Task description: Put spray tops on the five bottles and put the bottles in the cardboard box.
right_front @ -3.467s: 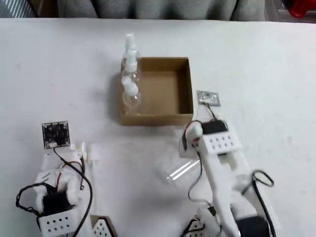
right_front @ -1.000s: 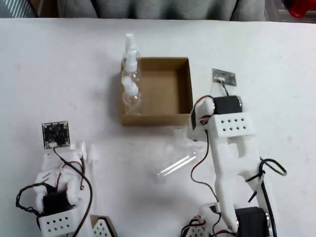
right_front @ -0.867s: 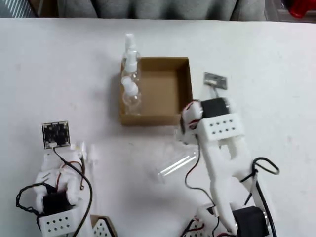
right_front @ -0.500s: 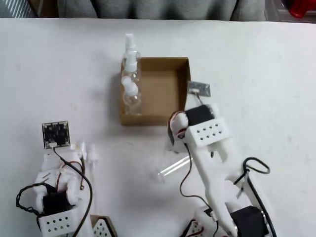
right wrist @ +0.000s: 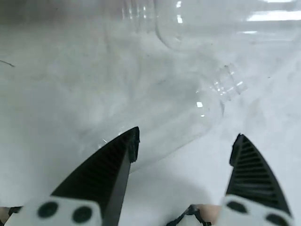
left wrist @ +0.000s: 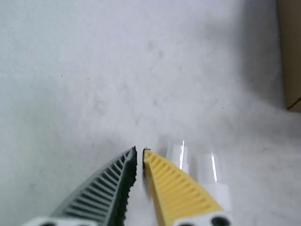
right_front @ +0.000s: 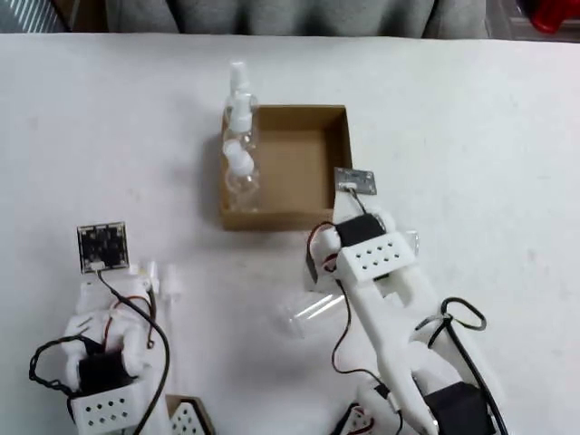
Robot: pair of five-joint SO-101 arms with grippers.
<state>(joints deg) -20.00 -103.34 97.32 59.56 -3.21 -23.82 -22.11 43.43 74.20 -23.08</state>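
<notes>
The cardboard box (right_front: 340, 154) stands open at mid-table, with three spray-topped bottles (right_front: 240, 136) in a row along its left wall. In front of the box a clear bottle without a top (right_front: 308, 310) lies on its side, partly under the right arm (right_front: 372, 254). My right gripper (right wrist: 187, 135) is open and low over the table, and that lying bottle (right wrist: 183, 115) sits between its black fingers. A second clear bottle (right wrist: 221, 19) lies just beyond. My left gripper (left wrist: 140, 151) is shut on nothing, beside two white spray tops (left wrist: 195, 162), also seen as spray tops (right_front: 163, 276).
The left arm (right_front: 104, 362) rests at the front left corner. A corner of the box (left wrist: 290, 52) shows far from the left gripper. The white table (right_front: 471, 109) is bare to the right and left of the box.
The right arm swung left from beside the box's right wall and pulled back towards the front, ending over the lying bottle. The left arm kept still.
</notes>
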